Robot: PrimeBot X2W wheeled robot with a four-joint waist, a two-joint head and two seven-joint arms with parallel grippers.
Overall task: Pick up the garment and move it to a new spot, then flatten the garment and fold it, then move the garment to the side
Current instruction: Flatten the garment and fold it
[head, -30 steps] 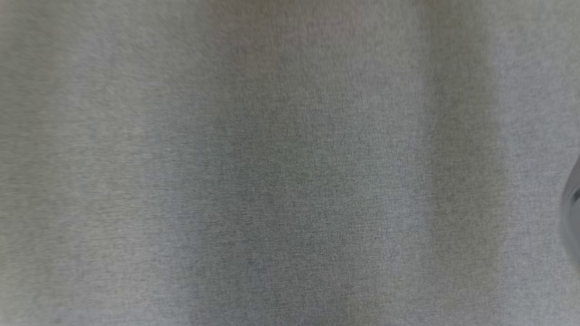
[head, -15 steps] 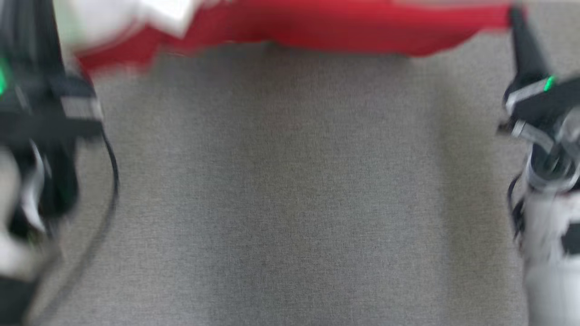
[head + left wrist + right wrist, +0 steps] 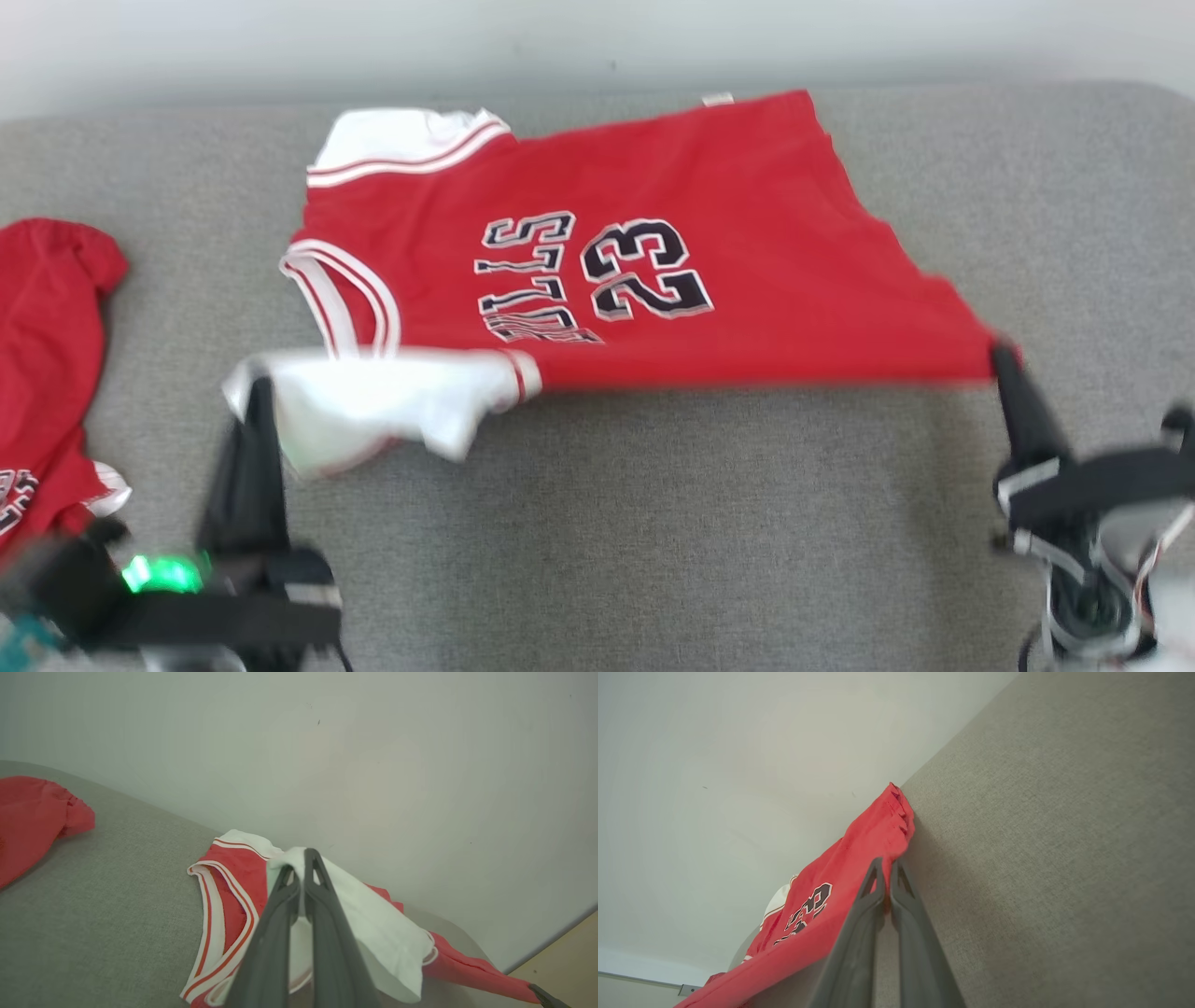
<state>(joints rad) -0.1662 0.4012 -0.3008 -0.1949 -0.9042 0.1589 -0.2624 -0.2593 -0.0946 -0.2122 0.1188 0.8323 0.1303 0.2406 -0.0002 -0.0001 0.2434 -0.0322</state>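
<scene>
where grey fabric surface (image 3: 653, 541) lies nearest, left gripper (image 3: 257, 385) is seen at 8 o'clock, fingers pressed together, white turned-out shoulder of red jersey (image 3: 747, 280) pinched. right gripper (image 3: 1002, 359) is seen at 4 o'clock, fingers closed on red hem corner. near edge of jersey is held stretched between both; rest is spread toward 12 o'clock, number 23 facing up. second red garment (image 3: 51, 317) is laid at 9 o'clock. pale wall (image 3: 560, 37) is seen farthest.
</scene>
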